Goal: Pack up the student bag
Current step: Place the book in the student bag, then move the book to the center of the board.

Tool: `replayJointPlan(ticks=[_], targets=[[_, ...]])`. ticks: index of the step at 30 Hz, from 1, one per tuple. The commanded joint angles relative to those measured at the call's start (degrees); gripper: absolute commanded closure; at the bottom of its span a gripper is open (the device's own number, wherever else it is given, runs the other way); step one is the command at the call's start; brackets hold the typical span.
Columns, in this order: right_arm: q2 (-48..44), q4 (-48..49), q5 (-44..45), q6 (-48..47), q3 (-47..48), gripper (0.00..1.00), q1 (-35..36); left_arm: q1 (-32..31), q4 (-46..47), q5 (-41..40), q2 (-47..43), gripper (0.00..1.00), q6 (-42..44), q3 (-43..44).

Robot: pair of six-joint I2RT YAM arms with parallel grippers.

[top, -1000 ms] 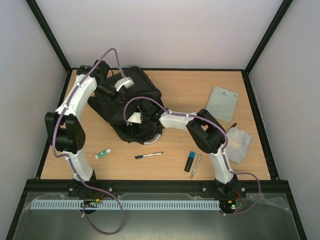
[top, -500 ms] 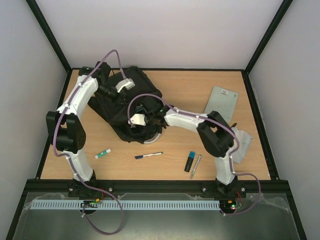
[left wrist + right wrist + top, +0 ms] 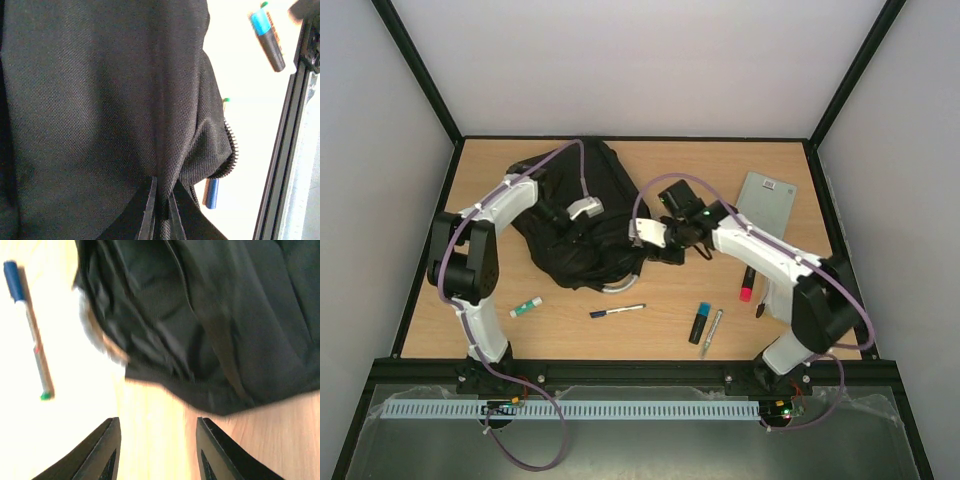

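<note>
Top external: grey-walled wooden table (image 3: 660, 335); left tool (image 3: 161, 197) pinches student bag (image 3: 570, 255), right tool (image 3: 156, 424) part open.

text: none legible | grey pad (image 3: 765, 205) label: too small to read

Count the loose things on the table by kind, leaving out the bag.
Pens: 2 (blue-capped pen, silver pen)
Markers: 2 (blue highlighter, red marker)
Glue stick: 1
Grey notebook: 1
Whitish pouch: 1
Total: 7
</note>
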Motion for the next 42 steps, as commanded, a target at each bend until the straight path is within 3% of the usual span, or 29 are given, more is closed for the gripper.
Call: replayJointPlan(ticks=[1,7,13,19,25,34,38,42], targets=[[-7.8,-7.0,3.6,2.1,-4.4,0.58,-3.4,0.2,3.3,-0.9,-3.1,0.93,1.2,-5.9],[-9.2,-9.7,2.3,10.6,-3.8,0.57,-16.2,-0.4,8.2,-0.9,-1.9,0.91,-1.2,-10.7],[-3.6,-10.3,-0.8,21.1,1.1,0.57,-29.6,0.3,8.5,-2.7,-1.6,0.59,-3.3,-9.8],[1.4,-5.2,5.2,29.7,3.5,0.38,-40.1,0.9,3.2,-5.8,-3.8,0.44,-1.6,-7.3],[9.4,-6.6,7.7,36.1,9.5,0.33,-48.7,1.3,0.8,-8.5,-7.1,0.36,-0.8,-6.0],[14.6,-6.4,8.7,38.7,12.7,0.32,-52.4,1.3,3.7,-6.4,-9.1,0.2,-7.5,0.3],[17.2,-6.1,9.7,38.8,13.6,0.31,-53.1,-0.8,11.6,-15.3,-8.4,0.26,-19.0,1.4],[20.9,-6.7,9.3,39.9,17.2,0.27,-54.7,-1.4,15.7,-18.3,-7.6,0.22,-27.5,2.5]])
